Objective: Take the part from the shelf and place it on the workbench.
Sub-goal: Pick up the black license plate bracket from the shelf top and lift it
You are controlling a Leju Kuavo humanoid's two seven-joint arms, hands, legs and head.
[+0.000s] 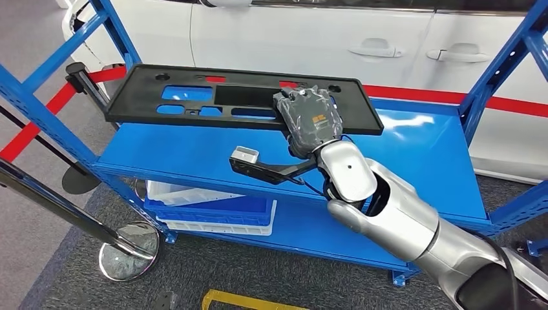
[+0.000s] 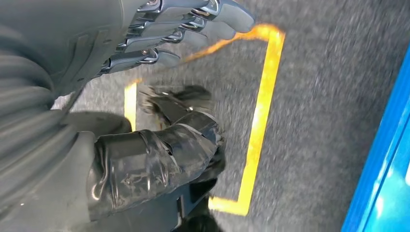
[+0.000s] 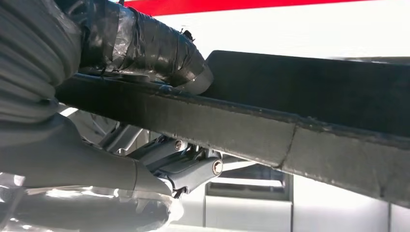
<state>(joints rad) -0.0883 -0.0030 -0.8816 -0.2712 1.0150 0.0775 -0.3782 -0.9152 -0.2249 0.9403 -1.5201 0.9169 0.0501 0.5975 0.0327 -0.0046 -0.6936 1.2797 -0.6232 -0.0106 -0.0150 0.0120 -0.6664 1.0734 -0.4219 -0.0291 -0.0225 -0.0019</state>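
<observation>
The part (image 1: 139,93) is a long flat black plastic panel with several cut-outs, held in the air above the blue shelf's top deck (image 1: 420,155). My right hand (image 1: 309,117), wrapped in clear film, grips the panel's near edge towards its right end. In the right wrist view the taped thumb (image 3: 140,43) presses on the panel's (image 3: 300,96) underside and the metal fingers (image 3: 191,169) lie over its top. My left hand (image 2: 145,48) hangs over the carpet, holding nothing, with its fingers nearly straight.
A white car (image 1: 291,32) stands close behind the shelf. Blue uprights (image 1: 497,71) frame the deck on both sides. Blue and white bins (image 1: 213,210) sit on the lower shelf. A stanchion base (image 1: 129,252) and red barrier belt (image 1: 39,123) stand at the left; yellow tape (image 2: 261,121) marks the floor.
</observation>
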